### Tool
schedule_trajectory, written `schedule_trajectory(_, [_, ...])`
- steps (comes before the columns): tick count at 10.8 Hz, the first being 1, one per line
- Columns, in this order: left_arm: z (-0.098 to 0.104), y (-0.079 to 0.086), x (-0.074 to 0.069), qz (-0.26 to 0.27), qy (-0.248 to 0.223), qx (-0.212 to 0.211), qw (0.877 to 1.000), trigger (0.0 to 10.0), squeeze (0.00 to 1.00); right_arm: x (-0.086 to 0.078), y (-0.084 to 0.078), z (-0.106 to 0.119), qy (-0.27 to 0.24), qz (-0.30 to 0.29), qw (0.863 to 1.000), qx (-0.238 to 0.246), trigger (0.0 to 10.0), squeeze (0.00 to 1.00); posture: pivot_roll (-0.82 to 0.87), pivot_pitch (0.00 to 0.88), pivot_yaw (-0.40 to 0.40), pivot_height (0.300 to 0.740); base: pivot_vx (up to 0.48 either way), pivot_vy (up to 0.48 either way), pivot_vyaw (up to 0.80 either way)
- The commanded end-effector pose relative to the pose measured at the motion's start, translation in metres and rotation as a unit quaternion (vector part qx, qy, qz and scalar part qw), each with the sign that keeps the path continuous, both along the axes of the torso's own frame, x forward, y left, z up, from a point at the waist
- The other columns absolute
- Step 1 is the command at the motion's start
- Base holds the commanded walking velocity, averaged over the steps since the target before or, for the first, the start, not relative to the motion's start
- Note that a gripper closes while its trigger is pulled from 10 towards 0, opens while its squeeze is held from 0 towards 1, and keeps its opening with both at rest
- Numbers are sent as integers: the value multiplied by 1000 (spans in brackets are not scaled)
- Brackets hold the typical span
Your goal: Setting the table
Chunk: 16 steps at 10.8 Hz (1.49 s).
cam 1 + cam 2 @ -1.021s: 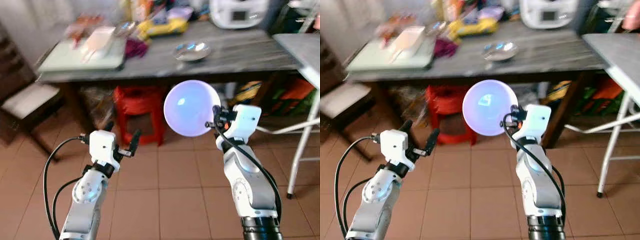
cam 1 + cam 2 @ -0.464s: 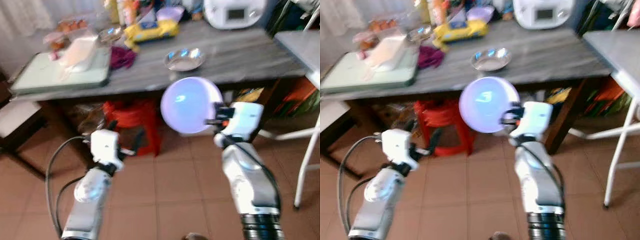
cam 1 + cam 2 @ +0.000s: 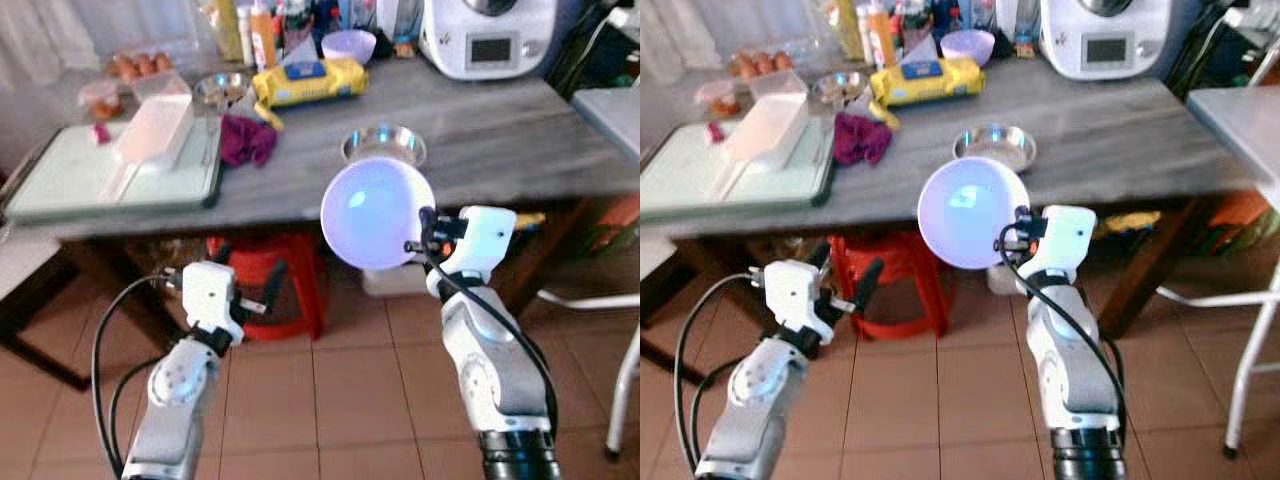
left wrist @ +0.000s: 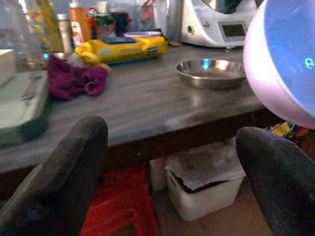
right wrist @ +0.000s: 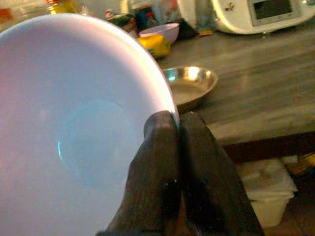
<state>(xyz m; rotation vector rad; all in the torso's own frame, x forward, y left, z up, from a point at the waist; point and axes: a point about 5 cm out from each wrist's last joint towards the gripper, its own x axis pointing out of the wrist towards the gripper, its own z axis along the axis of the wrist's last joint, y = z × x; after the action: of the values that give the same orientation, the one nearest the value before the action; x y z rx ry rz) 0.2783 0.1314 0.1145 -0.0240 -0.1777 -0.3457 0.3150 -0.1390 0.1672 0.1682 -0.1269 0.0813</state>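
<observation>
— What is your right tool (image 3: 418, 243) doing?

— Its two black fingers (image 5: 162, 162) are pinched on the rim of my white bowl (image 3: 377, 213). I hold the bowl up in the air on its edge, its hollow turned toward me, in front of the bench (image 3: 500, 125) and not touching it. Nothing is in the bowl.

— And the other one?

— My left tool (image 3: 245, 285) is spread wide and grasps nothing. It hangs low before the bench edge, in front of a red stool (image 3: 270, 272) that stands under the bench.

— What containers stand on the bench?

— A metal bowl (image 3: 384, 147) sits just behind my white bowl, near the bench's front edge; I see nothing in it. Far back from it stands a small lilac bowl (image 3: 348, 45), whose inside I cannot make out. A second metal bowl (image 3: 222, 88) is behind a purple cloth (image 3: 247, 139). A yellow packet (image 3: 308, 81) lies between those two. A green tray (image 3: 60, 183) beside the cloth carries a white long-handled scoop (image 3: 152, 132). Beyond the tray is a container of eggs (image 3: 135, 66). Under the bench, below the first metal bowl, is a white tub (image 4: 205, 183).
</observation>
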Motion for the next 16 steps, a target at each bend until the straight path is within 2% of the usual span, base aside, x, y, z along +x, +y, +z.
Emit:
schedule_trajectory(1, [1,-4,0,-10,-2,2,1000,10000,0,-1,-6,8,-18,-9,1000,-1,10000,0,-47,125,53,740,480,0,0])
schedule_trajectory(4, [2,-3,1,-9,-3,2,1000,10000,0,0,-5,8,-19,-7,1000,2,10000,0,-46,122,53,740,480,0,406])
schedule_trajectory(8, [2,-2,0,-7,-3,3,1000,10000,0,1,-1,11,-22,2,1000,2,10000,0,-40,126,49,740,461,0,0])
schedule_trajectory(9, [3,-1,0,-4,-4,4,1000,10000,0,1,2,13,-33,9,999,-12,10000,0,-38,127,51,740,409,0,0])
schedule_trajectory(10, [5,0,-1,1,-10,-9,1000,10000,0,-1,5,15,-40,15,999,-22,10000,0,-37,126,53,740,0,0,0])
schedule_trajectory(11, [7,0,-4,-2,-12,-6,1000,10000,0,-2,9,16,-51,22,998,-39,10000,0,-36,127,57,740,0,0,0])
schedule_trajectory(13, [4,3,-11,-9,-8,7,1000,10000,0,-3,11,17,-56,24,997,-42,10000,0,-35,127,61,740,0,0,0])
schedule_trajectory(15, [-5,8,-21,-44,7,29,999,10000,0,-1,9,22,-55,21,998,-37,10000,0,-31,130,59,740,0,0,0])
schedule_trajectory(16, [-8,10,-25,-60,14,27,998,10000,0,2,10,26,-55,22,997,-41,10000,0,-35,130,55,740,0,0,0])
